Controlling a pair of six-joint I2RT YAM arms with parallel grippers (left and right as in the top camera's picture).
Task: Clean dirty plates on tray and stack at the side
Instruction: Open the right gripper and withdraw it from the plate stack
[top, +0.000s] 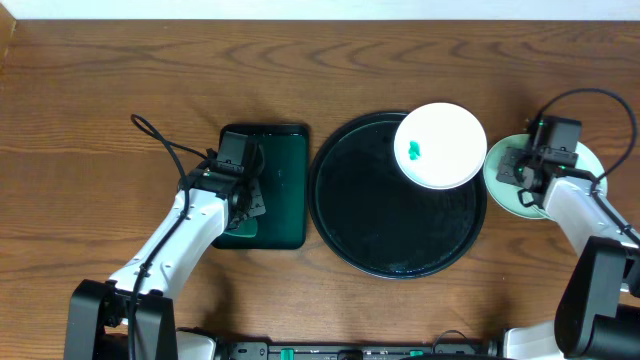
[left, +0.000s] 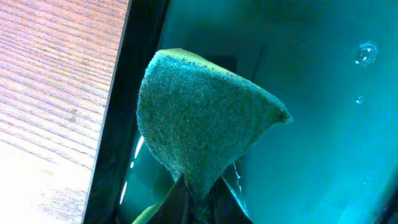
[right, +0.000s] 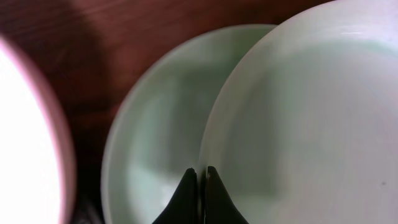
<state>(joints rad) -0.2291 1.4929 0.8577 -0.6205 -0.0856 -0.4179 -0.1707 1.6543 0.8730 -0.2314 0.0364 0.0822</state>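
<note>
A white plate (top: 445, 130) with a small green smear (top: 413, 151) rests on the upper right of the black round tray (top: 385, 225), overlapping its rim. It shows at the left edge of the right wrist view (right: 25, 143). My right gripper (top: 527, 172) (right: 200, 177) is shut on the rim of a pale mint plate (right: 311, 118). That plate is held over another mint plate (right: 155, 124) lying on the table right of the tray (top: 495, 185). My left gripper (top: 243, 200) (left: 199, 196) is shut on a green sponge (left: 205, 124) over the dark green tray.
The rectangular dark green tray (top: 285, 180) (left: 323, 124) lies left of the black tray and holds a film of water. Bare wood table (top: 100, 100) lies to its left and behind. Cables run from both arms.
</note>
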